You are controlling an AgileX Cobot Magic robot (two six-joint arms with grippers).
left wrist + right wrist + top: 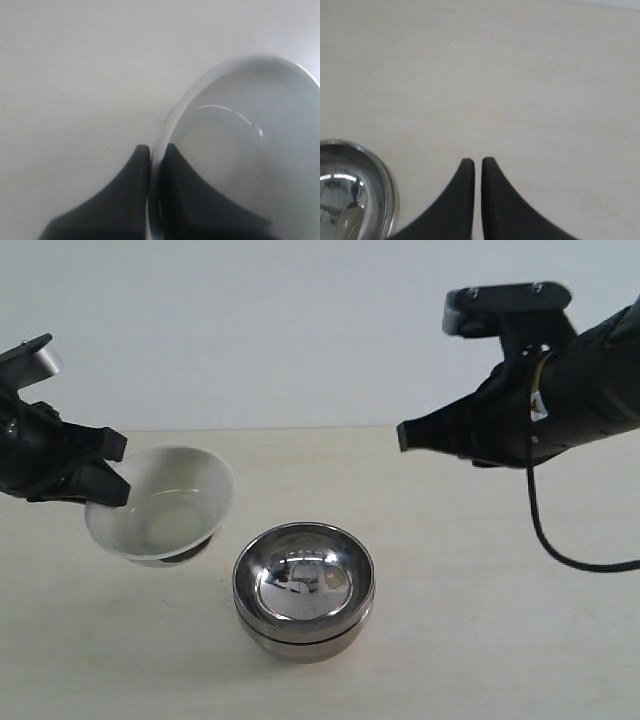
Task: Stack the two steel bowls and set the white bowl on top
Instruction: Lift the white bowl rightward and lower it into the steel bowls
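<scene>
The two steel bowls (303, 590) sit nested one inside the other near the table's front middle; a rim of the stack (355, 195) also shows in the right wrist view. The white bowl (165, 502) is lifted and tilted to the left of the stack, its dark foot underneath. My left gripper (105, 485) is shut on the white bowl's (240, 150) rim, one finger inside and one outside (157, 150). My right gripper (403, 435) hovers high at the right, shut on nothing (477, 161).
The pale wooden table (480, 620) stretches around the bowls, with a plain light wall behind. A black cable (545, 530) hangs from the right arm.
</scene>
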